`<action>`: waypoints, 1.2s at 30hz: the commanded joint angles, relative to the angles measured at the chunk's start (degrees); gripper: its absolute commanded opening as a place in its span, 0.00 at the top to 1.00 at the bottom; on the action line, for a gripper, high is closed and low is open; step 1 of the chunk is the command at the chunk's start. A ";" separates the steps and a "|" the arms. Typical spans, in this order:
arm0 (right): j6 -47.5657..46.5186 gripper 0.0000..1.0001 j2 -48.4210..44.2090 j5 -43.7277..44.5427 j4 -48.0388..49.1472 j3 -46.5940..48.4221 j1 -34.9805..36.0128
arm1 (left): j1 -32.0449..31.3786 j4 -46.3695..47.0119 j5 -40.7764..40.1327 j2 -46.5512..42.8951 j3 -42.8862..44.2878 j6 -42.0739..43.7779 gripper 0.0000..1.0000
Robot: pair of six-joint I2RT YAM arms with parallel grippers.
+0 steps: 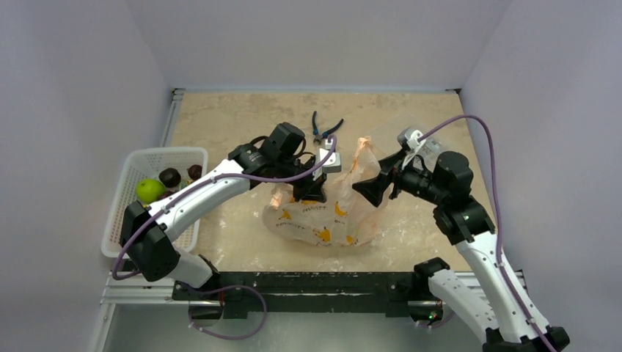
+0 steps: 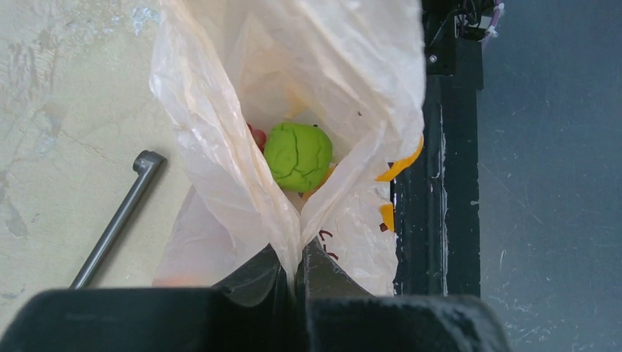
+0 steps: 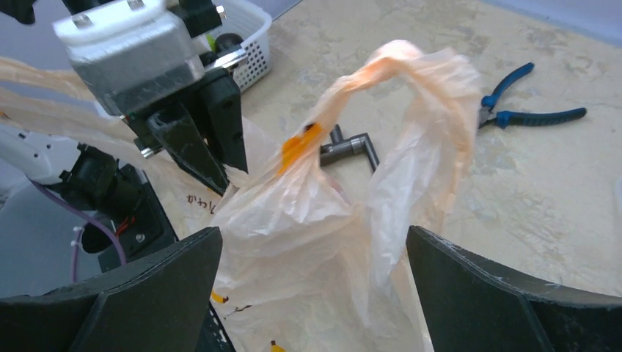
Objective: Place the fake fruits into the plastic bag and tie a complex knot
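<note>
- plastic bag (image 1: 323, 216): on the table between the arms, its mouth lifted
- left gripper (image 2: 293, 268): jaws clamped on the bag's rim, raising one side, apparently to hold the mouth open
- right gripper (image 3: 312, 253): jaws spread wide and holding nothing, facing the free handle loop (image 3: 400, 62), probably to take it
- green round fruit (image 2: 297, 155): inside the bag, with red and orange pieces half hidden beside it
- white mesh basket (image 1: 128, 220): well left of the bag, with a green fruit (image 1: 149, 190) and dark balls (image 1: 170, 177) not yet bagged
- knot: not begun
- pliers (image 1: 323, 132), metal key (image 2: 117, 220): lying on the table
</note>
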 commanded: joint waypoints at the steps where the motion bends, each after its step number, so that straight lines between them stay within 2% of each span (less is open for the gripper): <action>1: 4.86 0.01 -1.78 4.54 -7.76 4.59 0.16 | 0.44 2.91 -0.04 -1.44 -0.02 -0.55 1.00; 3: 10.73 0.01 -2.44 1.71 -5.75 3.97 0.14 | 0.41 3.40 -0.25 -1.25 0.23 -0.95 1.00; 6: 13.20 0.01 -1.25 -0.06 -1.80 1.51 0.11 | 0.43 3.79 -0.43 -0.87 0.82 -1.52 1.00; 11: 17.71 0.01 0.36 1.24 10.46 -4.67 0.84 | 0.39 4.48 -1.06 -1.01 0.88 -2.42 1.00; 16: 18.47 0.01 0.99 5.73 14.36 -6.38 4.77 | 0.35 5.61 -2.88 -2.04 -0.38 -2.61 1.00; 17: 18.78 0.07 1.07 5.97 15.15 -6.91 4.97 | 0.28 5.87 -3.14 -2.16 -0.56 -2.61 1.00; 19: 18.82 0.26 1.43 6.00 16.03 -7.07 4.95 | 0.13 6.36 -3.84 -2.45 -0.94 -2.48 1.00; 21: 18.02 0.53 1.56 5.57 18.63 -6.73 4.98 | -0.10 7.01 -5.75 -2.89 -1.76 -2.23 1.00; 22: 16.82 0.73 1.80 5.15 18.82 -6.23 5.02 | -0.17 7.10 -6.11 -3.17 -1.97 -2.18 1.00; 24: 14.72 0.95 2.62 3.05 19.76 -5.28 4.97 | -0.22 7.21 -6.75 -3.71 -2.01 -2.52 1.00; 25: 13.41 1.00 2.96 2.04 19.94 -4.64 5.02 | -0.19 7.11 -6.75 -4.06 -1.83 -2.85 0.98; 26: 12.07 1.00 3.29 1.57 20.22 -4.05 5.03 | -0.18 6.55 -6.37 -4.56 -1.42 -2.95 0.87; 28: 9.45 1.00 3.78 -0.86 21.74 -3.17 5.00 | -0.06 3.74 -5.44 -5.99 -0.10 -2.42 0.58; 30: 5.14 1.00 4.47 -3.45 21.17 -1.69 4.99 | 0.38 0.17 -4.29 -8.25 1.62 -1.02 0.39; 33: -0.22 1.00 5.33 -7.19 20.56 -0.39 4.95 | 1.72 -5.12 -1.54 -11.54 5.90 0.90 0.03; 36: -4.92 1.00 5.66 -8.36 20.54 -0.48 4.99 | 2.15 -9.30 -1.64 -9.93 12.97 0.56 0.00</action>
